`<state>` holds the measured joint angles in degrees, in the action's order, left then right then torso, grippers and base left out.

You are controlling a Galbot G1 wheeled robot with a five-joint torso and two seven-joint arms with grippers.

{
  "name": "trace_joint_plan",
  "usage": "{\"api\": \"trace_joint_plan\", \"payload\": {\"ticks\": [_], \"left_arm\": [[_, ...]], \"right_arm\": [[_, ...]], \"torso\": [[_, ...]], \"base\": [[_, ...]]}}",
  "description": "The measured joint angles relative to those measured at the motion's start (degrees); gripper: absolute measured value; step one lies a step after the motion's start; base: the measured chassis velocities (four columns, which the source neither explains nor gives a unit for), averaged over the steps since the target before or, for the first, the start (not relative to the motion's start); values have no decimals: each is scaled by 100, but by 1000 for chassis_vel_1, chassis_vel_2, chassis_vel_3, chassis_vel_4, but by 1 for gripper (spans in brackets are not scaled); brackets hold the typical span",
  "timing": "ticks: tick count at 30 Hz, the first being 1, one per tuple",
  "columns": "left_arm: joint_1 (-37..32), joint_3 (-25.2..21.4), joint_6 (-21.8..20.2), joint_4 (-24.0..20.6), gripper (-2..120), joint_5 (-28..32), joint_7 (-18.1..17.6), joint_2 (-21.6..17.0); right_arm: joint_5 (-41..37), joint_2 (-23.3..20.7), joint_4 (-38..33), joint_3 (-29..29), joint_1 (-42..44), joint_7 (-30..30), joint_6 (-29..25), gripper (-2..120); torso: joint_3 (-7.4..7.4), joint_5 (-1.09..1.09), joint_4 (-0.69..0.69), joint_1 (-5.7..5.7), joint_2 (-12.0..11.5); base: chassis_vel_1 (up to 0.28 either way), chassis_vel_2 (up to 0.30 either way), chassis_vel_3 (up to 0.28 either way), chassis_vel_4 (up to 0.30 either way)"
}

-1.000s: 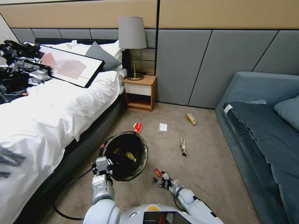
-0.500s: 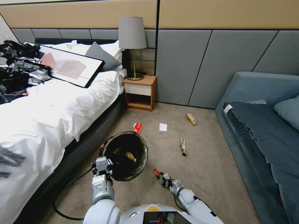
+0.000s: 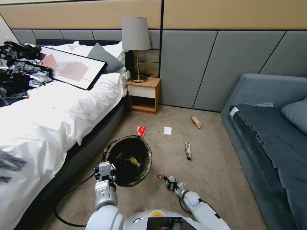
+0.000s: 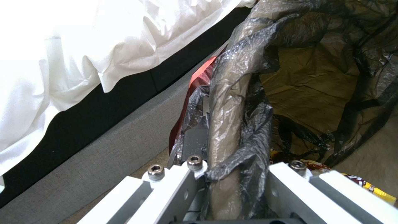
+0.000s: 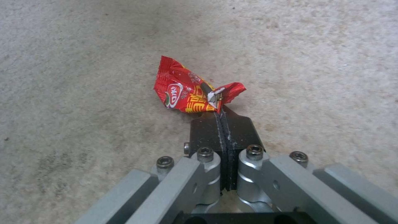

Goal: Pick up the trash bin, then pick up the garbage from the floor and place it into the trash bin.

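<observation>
— What have you got closest in?

— My right gripper (image 5: pixel 220 107) is low over the carpet (image 3: pixel 211 166), pads pressed together on a corner of a red snack wrapper (image 5: pixel 186 93), just right of the trash bin (image 3: pixel 129 159). My left gripper (image 3: pixel 105 172) is clamped on the bin's near rim, bag and all; the left wrist view shows the rim (image 4: pixel 226 124) caught between the fingers.

— And the bin itself?

— It sits beside the bed (image 3: pixel 48 118), mouth open, with yellow scraps (image 3: pixel 133 160) lying inside the black liner. A black cable (image 3: pixel 65 204) loops over the floor by my left arm.

— Anything in the way farther out?

— Litter, well apart: a dark wrapper (image 3: pixel 188 150) in mid-floor, another red wrapper (image 3: pixel 141 130) just past the bin, a white paper scrap (image 3: pixel 167 130) near it, and a crumpled brown paper bag (image 3: pixel 195 122) towards the wall. The sofa (image 3: pixel 271 127) hems in the right side; a nightstand (image 3: pixel 144 95) with a lamp (image 3: pixel 136 41) stands at the far end.
</observation>
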<state>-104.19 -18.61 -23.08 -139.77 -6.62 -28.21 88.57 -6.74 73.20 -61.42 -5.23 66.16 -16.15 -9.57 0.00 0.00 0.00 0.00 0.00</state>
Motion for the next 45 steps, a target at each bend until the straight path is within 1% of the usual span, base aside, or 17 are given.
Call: {"api": "trace_joint_plan", "payload": {"ticks": [3, 9, 12, 13, 15, 16, 18, 19, 20, 22, 23, 26, 27, 30, 36, 41, 45], "left_arm": [[1, 0, 1, 0, 1, 0, 2, -1], [17, -4, 3, 23, 1, 2, 4, -9], [32, -3, 3, 47, 1, 8, 5, -11], [32, -3, 3, 47, 1, 8, 5, -11], [35, 3, 3, 65, 1, 10, 6, -14], [35, 3, 3, 65, 1, 10, 6, -14], [32, 12, 3, 75, 1, 13, 7, -24], [24, 15, 3, 76, 1, 16, 7, -30], [24, 15, 3, 76, 1, 16, 7, -30], [19, 19, 3, 86, 1, 19, 9, -39], [19, 19, 3, 86, 1, 19, 9, -39], [30, 46, 3, 121, 1, 27, 13, -49], [30, 46, 3, 121, 1, 27, 13, -49], [26, 75, 3, 140, 1, 27, 19, -65], [7, 84, 3, 151, 1, 18, 20, -74], [-16, 110, 3, 153, 1, -14, 21, -67], [-34, 108, 7, 137, 1, -36, 24, -65]], "right_arm": [[0, 4, -89, -66, 36, 23, -78, 0], [-31, 68, -949, -351, 391, 400, -402, 0], [-90, 165, -1903, -629, 683, 771, -625, 0], [-90, 165, -1903, -629, 683, 771, -625, 0], [-146, 193, -2653, -811, 842, 923, -729, 0], [-146, 193, -2653, -811, 842, 923, -729, 0], [-248, 193, -3479, -924, 924, 966, -787, 0], [-340, 179, -3930, -952, 960, 965, -792, 0], [-340, 179, -3930, -952, 960, 965, -792, 0], [-587, 124, -4730, -966, 1000, 871, -793, 0], [-587, 124, -4730, -966, 1000, 871, -793, 0], [-937, -91, -5775, -799, 1039, 389, -855, 0], [-937, -91, -5775, -799, 1039, 389, -855, 0], [-977, -520, -6194, -477, 1228, -124, -938, 0], [-576, -1075, -6054, 80, 1447, -314, -1049, 0], [-315, -1128, -5688, 434, 1521, -318, -1132, 0], [-153, -1000, -5307, 681, 1543, -318, -1196, 0]], "torso": [[0, 0, 0, 0, 0], [0, 1, 0, 0, 0], [0, 0, 0, 0, 0], [0, 0, 0, 0, 0], [0, 0, -2, 0, 0], [0, 0, -2, 0, 0], [0, -2, 0, 0, 0], [0, 1, 0, 0, 0], [0, 1, 0, 0, 0], [0, -1, 0, 0, 0], [0, -1, 0, 0, 0], [0, -1, 1, 0, 0], [0, -1, 1, 0, 0], [-1, 1, -1, 0, 0], [0, 0, 0, 0, 0], [0, 0, 0, 0, 0], [0, 1, 0, -1, 0]], "base": [[0, 0, 0, 0], [0, 0, 0, 0], [0, 0, 0, 0], [0, 0, 0, 0], [0, 0, 0, 0], [0, 0, 0, 0], [0, 0, 0, 0], [0, 0, 0, 0], [0, 0, 0, 0], [0, 0, 0, 0], [0, 0, 0, 0], [0, 0, 0, 0], [0, 0, 0, 0], [0, 0, 0, 0], [0, 0, 0, 0], [0, 0, 0, 0], [0, 0, 0, 0]]}}
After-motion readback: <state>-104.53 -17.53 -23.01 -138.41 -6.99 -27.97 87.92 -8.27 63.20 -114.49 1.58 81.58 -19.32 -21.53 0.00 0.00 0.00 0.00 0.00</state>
